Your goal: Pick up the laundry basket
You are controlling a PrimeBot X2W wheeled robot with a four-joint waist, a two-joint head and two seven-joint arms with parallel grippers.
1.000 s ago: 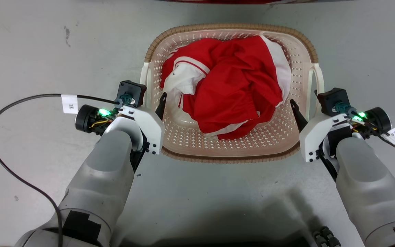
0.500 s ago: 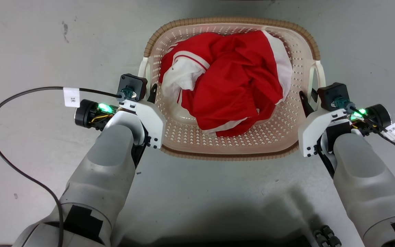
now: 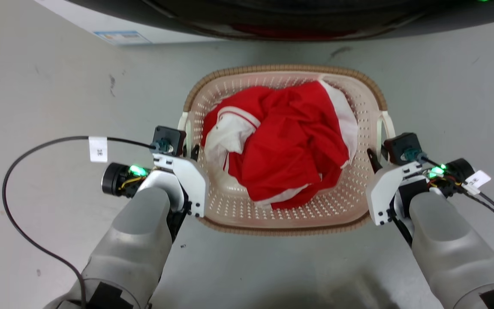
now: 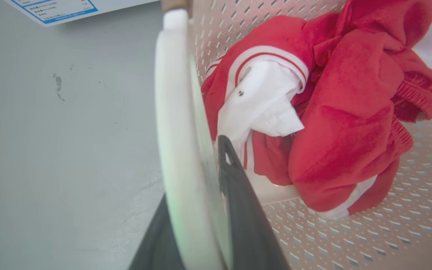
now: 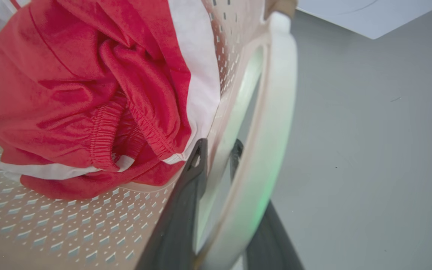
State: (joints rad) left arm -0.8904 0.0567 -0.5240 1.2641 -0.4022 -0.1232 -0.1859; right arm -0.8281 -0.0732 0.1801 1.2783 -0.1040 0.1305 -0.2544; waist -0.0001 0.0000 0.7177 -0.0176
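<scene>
My left pincer [image 3: 194,151] is clamped on the left loop handle [image 4: 174,112] of the laundry basket [image 3: 287,69], and my right pincer [image 3: 378,153] on its right loop handle [image 5: 272,123]. Stiff, light plastic, I judge. The soft red-and-white clothes [image 3: 285,146] add little, so the handles suit. Beyond the basket stands the washer [image 3: 272,17]. A second ago both pincers sat open at the handles.

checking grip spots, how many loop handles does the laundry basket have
2. One loop handle on the laundry basket's left side, at the left pincer; the other on its right side, at the right pincer. None seems hidden.
</scene>
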